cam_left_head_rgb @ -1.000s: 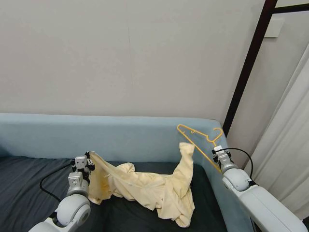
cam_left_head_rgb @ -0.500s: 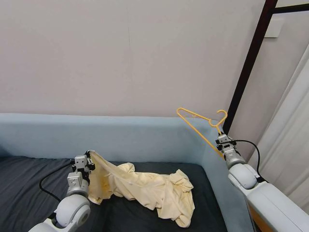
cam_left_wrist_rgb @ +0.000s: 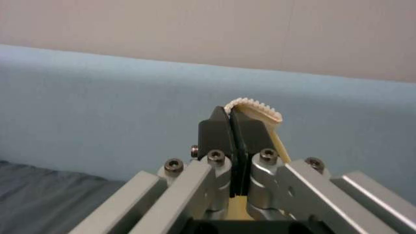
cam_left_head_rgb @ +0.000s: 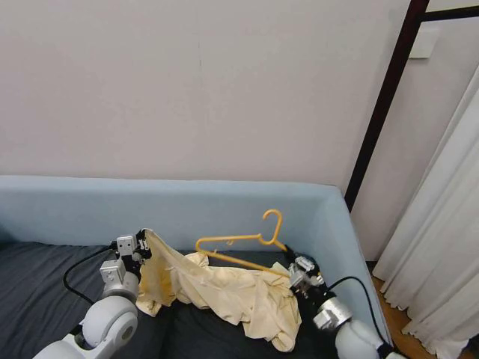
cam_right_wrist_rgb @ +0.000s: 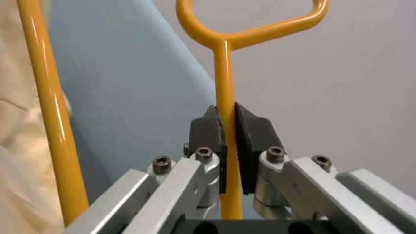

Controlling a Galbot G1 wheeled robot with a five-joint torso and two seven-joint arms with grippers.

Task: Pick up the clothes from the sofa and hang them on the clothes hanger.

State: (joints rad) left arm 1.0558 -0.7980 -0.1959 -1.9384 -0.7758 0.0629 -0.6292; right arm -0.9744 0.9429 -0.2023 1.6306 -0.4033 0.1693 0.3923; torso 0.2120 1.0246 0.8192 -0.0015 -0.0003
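Left gripper point(cam_left_wrist_rgb: 231, 124) pinches the shirt point(cam_left_head_rgb: 224, 288) — seemingly by its opening — right gripper point(cam_right_wrist_rgb: 229, 122) clamps the hanger point(cam_right_wrist_rgb: 224, 73): thread slowly, cloth taut.

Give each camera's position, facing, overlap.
Head view: on the head, facing forward-down at the sofa; shows left gripper and right gripper.
Left wrist view: behind its fingers, facing the sofa back; they pinch the yellow garment.
Right wrist view: behind its fingers, facing sofa back and wall; they clamp the orange hanger.
Shared: head and right wrist, the hanger; head and left wrist, the garment.
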